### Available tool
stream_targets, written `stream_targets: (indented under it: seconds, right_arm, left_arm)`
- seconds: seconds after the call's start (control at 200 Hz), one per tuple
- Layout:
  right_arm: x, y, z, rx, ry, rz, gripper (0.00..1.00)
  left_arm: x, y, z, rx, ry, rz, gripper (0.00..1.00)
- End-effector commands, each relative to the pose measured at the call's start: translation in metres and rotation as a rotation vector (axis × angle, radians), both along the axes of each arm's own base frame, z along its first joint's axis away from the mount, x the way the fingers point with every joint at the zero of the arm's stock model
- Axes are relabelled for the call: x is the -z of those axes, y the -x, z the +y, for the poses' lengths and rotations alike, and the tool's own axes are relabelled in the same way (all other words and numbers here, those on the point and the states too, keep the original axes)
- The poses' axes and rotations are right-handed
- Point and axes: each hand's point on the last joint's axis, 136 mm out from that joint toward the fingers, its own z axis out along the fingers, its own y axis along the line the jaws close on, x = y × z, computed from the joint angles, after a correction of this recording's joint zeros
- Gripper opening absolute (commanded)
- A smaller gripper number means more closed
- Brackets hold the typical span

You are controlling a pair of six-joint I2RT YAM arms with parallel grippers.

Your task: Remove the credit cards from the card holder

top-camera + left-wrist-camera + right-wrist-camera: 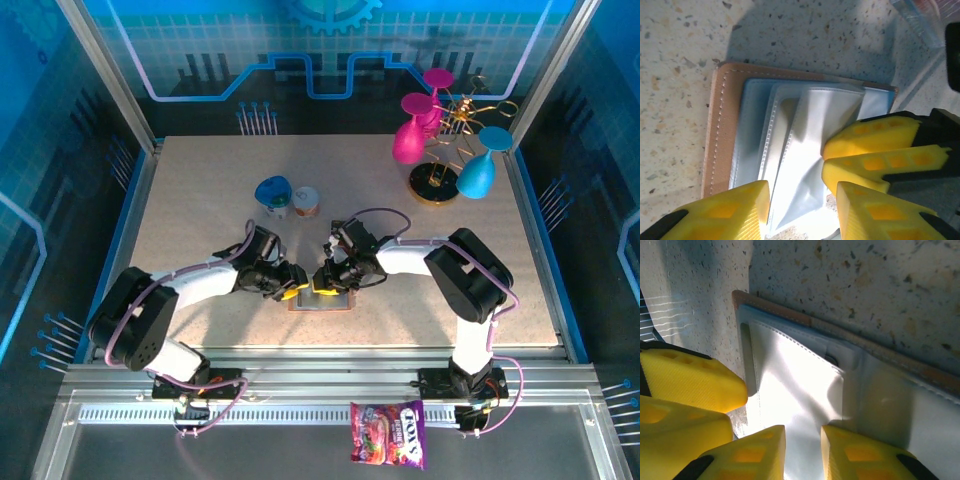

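The card holder (335,303) lies open on the table, a brown stitched wallet (722,130) with pale blue inner faces and clear sleeves (805,120). The credit cards are hidden; the sleeves I can see look empty. My left gripper (294,291) hovers over the holder's near edge, open (802,192), one finger on either side of the sleeves. My right gripper (326,283) comes from the other side and is partly open at one clear sleeve (795,375), which tents up toward its fingertips (865,142). The brown edge (805,320) runs behind.
A blue-lidded cup (273,193) and a small tub (306,202) stand just behind the grippers. A gold rack with pink and teal glasses (445,150) is at the back right. A candy bag (388,435) lies on the near ledge. A clear plastic piece (920,17) lies beside the holder.
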Motion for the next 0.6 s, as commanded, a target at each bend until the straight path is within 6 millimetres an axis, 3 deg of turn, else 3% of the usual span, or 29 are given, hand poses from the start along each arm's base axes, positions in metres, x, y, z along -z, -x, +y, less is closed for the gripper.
stream_targets:
  seconds: [0.0,0.36,0.595]
  right_arm:
    - [0.003,0.003,-0.008,0.02,0.013,0.024,0.27]
    - [0.004,0.003,-0.007,0.022,0.006,0.033,0.27]
    - [0.002,0.002,-0.006,0.026,-0.006,0.029,0.27]
  left_arm:
    - [0.004,0.005,-0.004,0.012,0.023,0.017,0.4]
    - [0.014,0.006,-0.006,0.012,0.029,0.038,0.34]
    - [0.008,0.004,-0.008,0.013,0.042,0.02,0.25]
